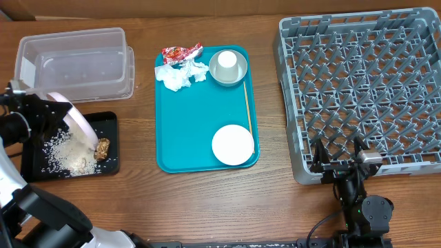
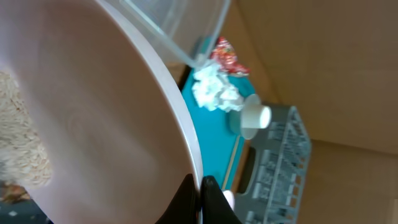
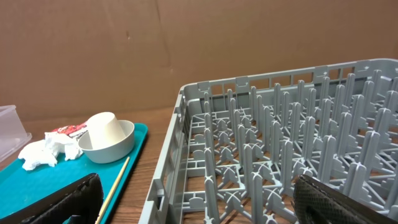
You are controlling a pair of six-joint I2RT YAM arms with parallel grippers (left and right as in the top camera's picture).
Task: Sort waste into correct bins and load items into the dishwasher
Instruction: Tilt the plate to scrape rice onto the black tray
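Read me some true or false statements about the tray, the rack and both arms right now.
The left end effector holds a pink plate tilted over the black tray. True.
The dish rack holds a bowl. False: the bowl sits on the teal tray.
A white cup stands upside down in the bowl. True.
The right end effector grips the chopstick. False: it is open by the rack; the chopstick lies on the teal tray.
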